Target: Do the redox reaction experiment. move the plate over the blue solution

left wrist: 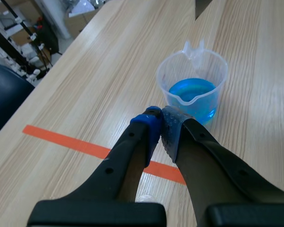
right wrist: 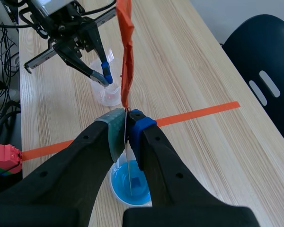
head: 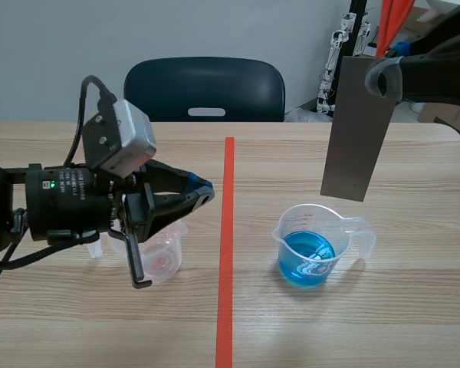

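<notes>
A clear beaker point(head: 316, 244) of blue solution point(head: 307, 259) stands on the table, right of the tape line. A grey metal plate point(head: 357, 129) hangs upright above the beaker's far right rim, its lower edge clear of the liquid. My right gripper point(head: 385, 78) is shut on the plate's top. In the right wrist view the plate point(right wrist: 127, 71) shows edge-on, pinched in that gripper point(right wrist: 127, 118), with the beaker point(right wrist: 131, 187) below. My left gripper point(head: 204, 188) is shut on nothing and hovers over a small clear cup point(head: 162, 259). In the left wrist view this gripper point(left wrist: 162, 119) points toward the beaker point(left wrist: 194, 78).
An orange-red tape line point(head: 228, 253) runs down the table's middle. A dark chair point(head: 205, 88) stands behind the far edge, with equipment point(head: 343, 46) at the back right. A red object point(right wrist: 4, 160) and cables lie beside the table.
</notes>
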{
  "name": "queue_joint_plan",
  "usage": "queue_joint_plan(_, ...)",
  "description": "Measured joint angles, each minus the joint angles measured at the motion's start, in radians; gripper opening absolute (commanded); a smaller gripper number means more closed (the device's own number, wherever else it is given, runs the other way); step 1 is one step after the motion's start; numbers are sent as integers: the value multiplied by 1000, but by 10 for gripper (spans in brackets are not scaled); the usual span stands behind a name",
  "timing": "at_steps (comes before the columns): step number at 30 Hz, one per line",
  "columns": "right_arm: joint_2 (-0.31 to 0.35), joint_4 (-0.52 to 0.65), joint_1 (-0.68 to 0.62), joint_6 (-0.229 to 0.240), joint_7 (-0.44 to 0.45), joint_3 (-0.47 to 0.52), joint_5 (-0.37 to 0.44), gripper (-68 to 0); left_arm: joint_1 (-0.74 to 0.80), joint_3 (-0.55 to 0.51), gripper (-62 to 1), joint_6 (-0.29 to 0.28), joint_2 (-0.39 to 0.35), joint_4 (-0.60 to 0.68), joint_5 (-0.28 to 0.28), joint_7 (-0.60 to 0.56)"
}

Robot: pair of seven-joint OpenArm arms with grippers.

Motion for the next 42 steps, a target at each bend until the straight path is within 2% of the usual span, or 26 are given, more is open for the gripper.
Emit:
queue_joint_plan(4,0,0,0,0,0,0,0,-669,-27,19,-581,-33,22,-56,0,2)
queue_joint_plan(12,0,0,0,0,6,0,0,-669,-60,38,-581,-68,61,-90,0,7)
queue_joint_plan(42,0,0,0,0,16,0,0,-669,-127,62,-579,-84,103,-105,4,50)
